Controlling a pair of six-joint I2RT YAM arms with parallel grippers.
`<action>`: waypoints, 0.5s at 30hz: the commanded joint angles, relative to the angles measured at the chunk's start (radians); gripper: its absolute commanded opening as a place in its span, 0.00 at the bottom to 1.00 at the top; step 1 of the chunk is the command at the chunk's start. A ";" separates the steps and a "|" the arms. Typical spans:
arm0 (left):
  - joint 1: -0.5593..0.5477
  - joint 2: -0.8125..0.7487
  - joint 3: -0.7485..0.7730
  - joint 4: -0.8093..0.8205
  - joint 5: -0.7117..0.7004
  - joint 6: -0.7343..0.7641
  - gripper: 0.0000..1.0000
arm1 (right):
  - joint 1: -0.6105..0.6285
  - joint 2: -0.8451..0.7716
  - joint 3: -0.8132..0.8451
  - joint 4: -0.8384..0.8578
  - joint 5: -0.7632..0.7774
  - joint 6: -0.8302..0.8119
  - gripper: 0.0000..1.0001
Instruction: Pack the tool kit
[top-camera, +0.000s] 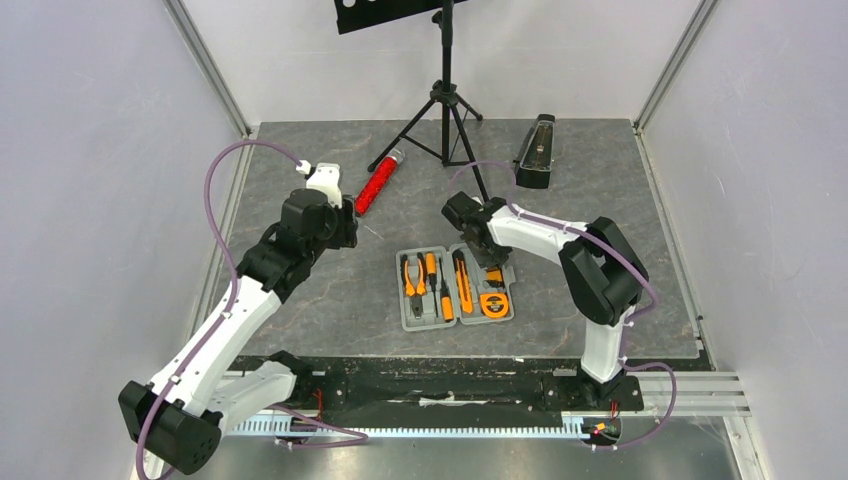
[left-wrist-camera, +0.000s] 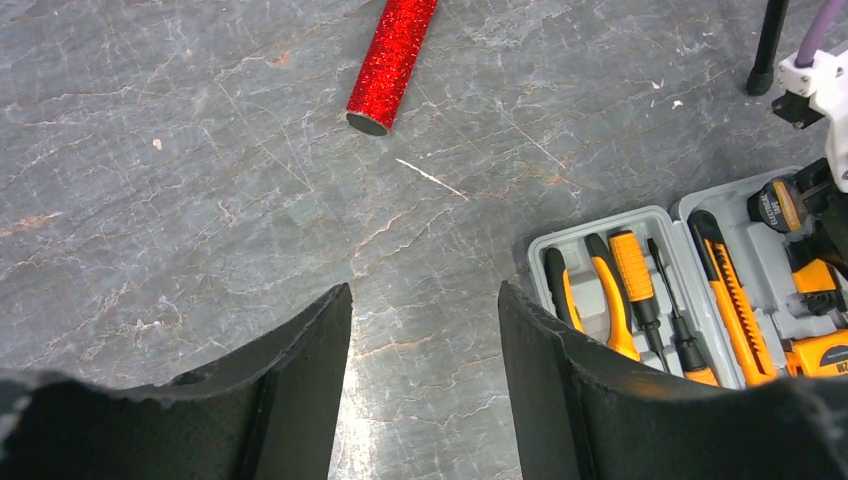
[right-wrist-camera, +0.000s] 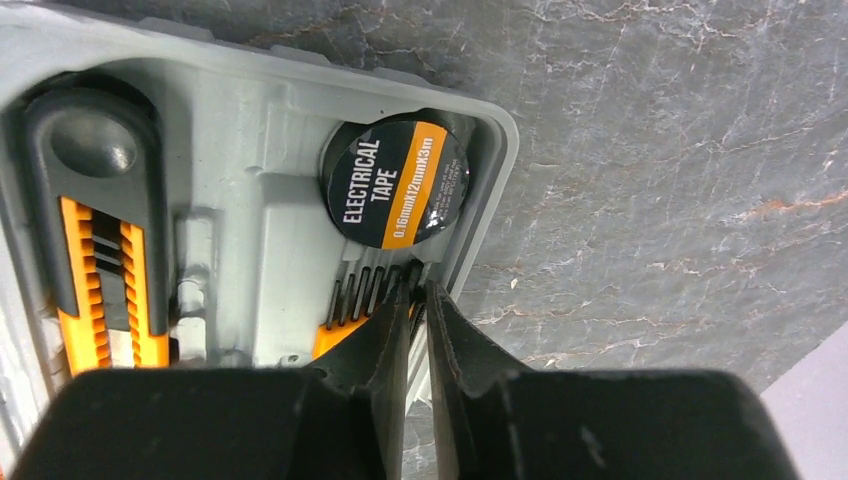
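The grey tool kit case lies open at mid-table. It holds orange-and-black pliers, screwdrivers, a knife and a tape measure. My right gripper hangs over the case's far right corner. In the right wrist view its tips stand a narrow slit apart, empty, at the orange bit holder just below the electrical tape roll. My left gripper is open over bare table, left of the case rim.
A red glittery cylinder lies beyond the left gripper. A black tripod stand rises at the back, one leg reaching toward the right arm. A black metronome stands back right. Enclosure walls close in both sides.
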 joint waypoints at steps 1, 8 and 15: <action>-0.003 -0.018 -0.007 0.042 -0.024 0.049 0.63 | -0.023 -0.035 0.018 -0.056 -0.064 -0.018 0.17; -0.003 0.002 -0.010 0.042 -0.032 0.056 0.63 | -0.023 -0.119 -0.027 -0.018 -0.101 -0.006 0.20; -0.003 0.012 -0.012 0.043 -0.034 0.059 0.63 | -0.030 -0.168 -0.045 0.036 -0.159 -0.023 0.16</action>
